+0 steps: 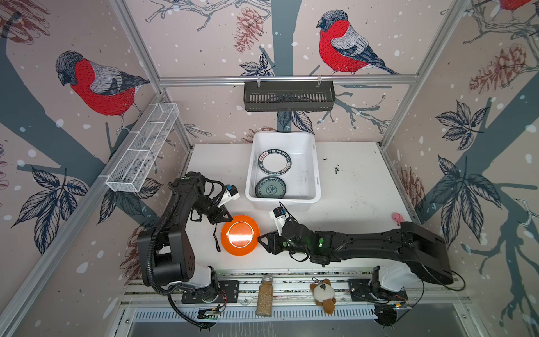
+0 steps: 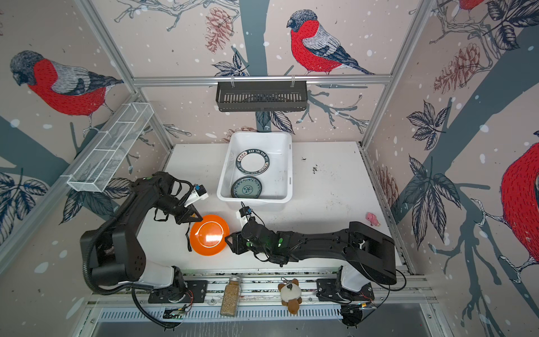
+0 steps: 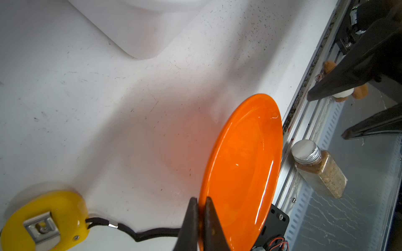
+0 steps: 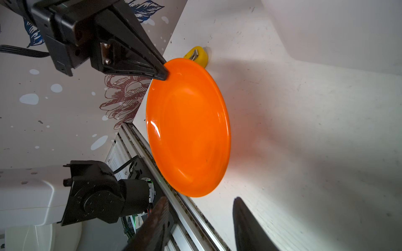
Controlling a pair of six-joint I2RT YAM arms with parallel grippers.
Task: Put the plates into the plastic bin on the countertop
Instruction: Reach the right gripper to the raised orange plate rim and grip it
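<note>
The left gripper (image 3: 201,198) pinches the rim of the orange plate (image 3: 243,165), holding it raised, likely for the spread right gripper (image 4: 199,204) opposite.

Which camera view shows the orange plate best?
The right wrist view: the orange plate is whole and close, with the jaws of the left gripper shut on its rim. The left wrist view shows it foreshortened and partly cut off. In both top views it is small, with glare on its middle.

A black slotted basket (image 1: 288,96) hangs on the far rail, a white mesh tray (image 1: 143,148) on the left, a granule jar (image 1: 264,296) and plush toy (image 1: 323,294) lie on the near rail, and a pink toy (image 1: 397,218) sits at the right.
</note>
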